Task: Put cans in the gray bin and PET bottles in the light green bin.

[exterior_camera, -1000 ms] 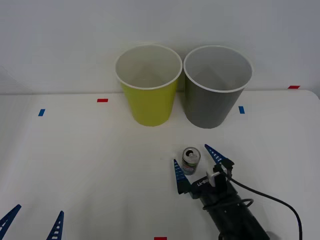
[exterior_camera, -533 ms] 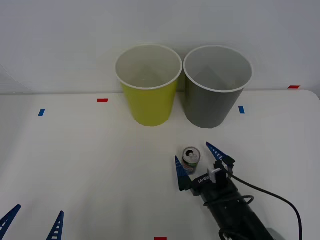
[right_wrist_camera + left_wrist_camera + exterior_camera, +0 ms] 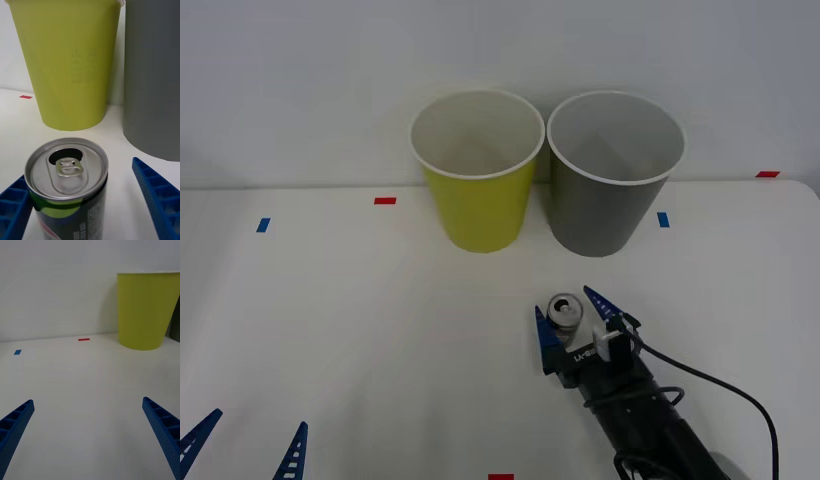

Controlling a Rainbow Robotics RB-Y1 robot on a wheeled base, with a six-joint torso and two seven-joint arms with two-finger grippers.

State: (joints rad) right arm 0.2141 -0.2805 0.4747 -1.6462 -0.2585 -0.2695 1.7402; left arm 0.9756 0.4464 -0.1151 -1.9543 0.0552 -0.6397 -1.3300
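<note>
A small dark can (image 3: 563,311) with a silver top stands upright on the white table in front of the gray bin (image 3: 608,210). My right gripper (image 3: 570,313) is open around the can. In the right wrist view one blue finger (image 3: 13,204) touches the can (image 3: 67,187), while the other finger (image 3: 157,195) stands a little apart from it. The light green bin (image 3: 477,205) stands to the left of the gray one, rims nearly touching. My left gripper (image 3: 258,422) rests open and empty at the near left table edge. PET bottles are out of view.
The bins stand at the back of the table (image 3: 360,320) against a white wall. Small red and blue tape marks (image 3: 385,200) dot the surface. A black cable (image 3: 720,390) trails from the right wrist.
My right gripper has crept forward around the can and its fingers have narrowed, one now touching the can. The can has shifted slightly right; the bins and the left arm have not moved.
</note>
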